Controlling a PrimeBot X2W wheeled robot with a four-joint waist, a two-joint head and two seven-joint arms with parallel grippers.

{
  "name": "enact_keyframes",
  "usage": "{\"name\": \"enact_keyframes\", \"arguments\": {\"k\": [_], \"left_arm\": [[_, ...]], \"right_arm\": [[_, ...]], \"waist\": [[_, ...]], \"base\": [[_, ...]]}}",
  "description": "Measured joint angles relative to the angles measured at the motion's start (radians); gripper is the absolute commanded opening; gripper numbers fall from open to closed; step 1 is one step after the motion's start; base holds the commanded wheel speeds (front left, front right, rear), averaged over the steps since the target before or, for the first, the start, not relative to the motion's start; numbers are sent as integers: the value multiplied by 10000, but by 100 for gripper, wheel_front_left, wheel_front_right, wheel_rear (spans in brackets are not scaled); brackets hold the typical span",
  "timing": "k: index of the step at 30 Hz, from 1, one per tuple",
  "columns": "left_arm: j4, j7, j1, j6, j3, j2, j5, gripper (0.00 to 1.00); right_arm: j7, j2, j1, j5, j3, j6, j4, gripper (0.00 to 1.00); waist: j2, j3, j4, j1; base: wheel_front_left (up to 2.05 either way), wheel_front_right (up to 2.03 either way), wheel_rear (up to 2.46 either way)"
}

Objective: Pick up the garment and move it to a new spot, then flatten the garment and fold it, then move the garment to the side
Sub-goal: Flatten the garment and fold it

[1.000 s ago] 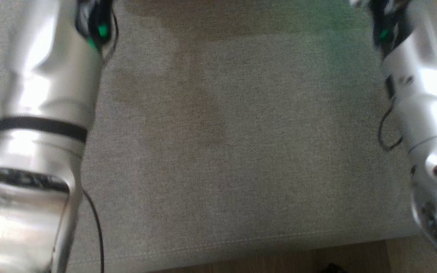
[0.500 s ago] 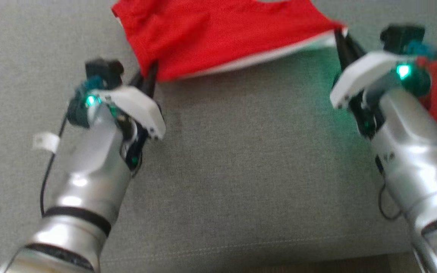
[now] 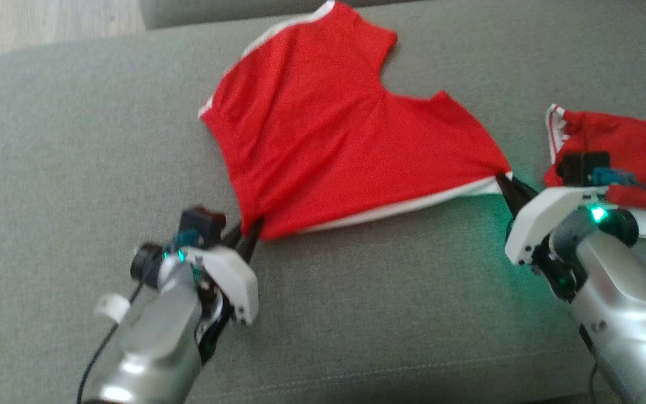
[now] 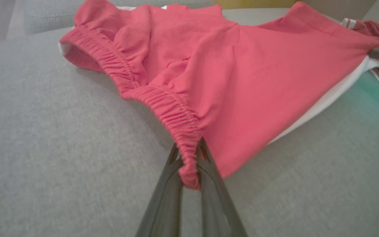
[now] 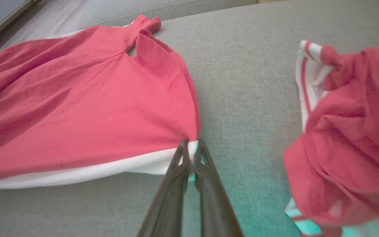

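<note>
Garment [image 3: 328, 146]: red shorts with white trim, spread across the grey sofa cushion [image 3: 384, 303], with the elastic waistband toward the robot's left and a leg hem toward its right.
Step in hand: flattening, by the look of it. The near edge is drawn taut between two held corners.
Doing it well: pull both corners evenly and keep them low, so the ripples by the waistband smooth out. Let go only once the cloth lies flat.
Left gripper [image 3: 249, 235]: fingers pinched narrow on the gathered waistband corner.
Right gripper [image 3: 503, 179]: clamped tight on the white-trimmed hem corner.
Nearby: a second red garment [image 3: 626, 146], bunched just beside the right arm — best kept clear of.
</note>
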Motion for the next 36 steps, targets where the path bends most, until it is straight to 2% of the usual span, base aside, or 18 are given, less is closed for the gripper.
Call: {"name": "enact_keyframes", "arguments": {"k": [8,13,18,26,31,36], "left_arm": [[-1429,472,1761,23,-155,341,-387,0],[-3055,1057,3261,403,-209,635,-723,0],[-5106,1847,4559,861,-336,1114,-895,0],[-7889,3078,5822,1501,-395,1918,-1074,0],[-8575,3415,5781,1701,-345,2038,-1074,0],[-8765,3519,5457,1768,-334,2069,-1070,0]], "right_arm": [[859,-702,1649,232,-12,0,-1737,0],[1728,-1200,3097,232,-389,0,-3212,0],[2888,-1590,4647,196,-1321,0,-4926,0],[4635,-1490,7036,-491,-3187,0,-7814,0],[5288,-1141,6960,-1041,-3914,0,-8932,0],[5691,-1016,6476,-1321,-4130,0,-9321,0]], "waist": [[0,-807,-278,0],[0,-1322,-406,0],[0,-1713,-426,0],[0,-1837,-219,0],[0,-1710,-68,0],[0,-1508,135,0]], "base": [[0,0,0],[0,0,0],[0,0,0],[0,0,0],[0,0,0],[0,0,0]]}}
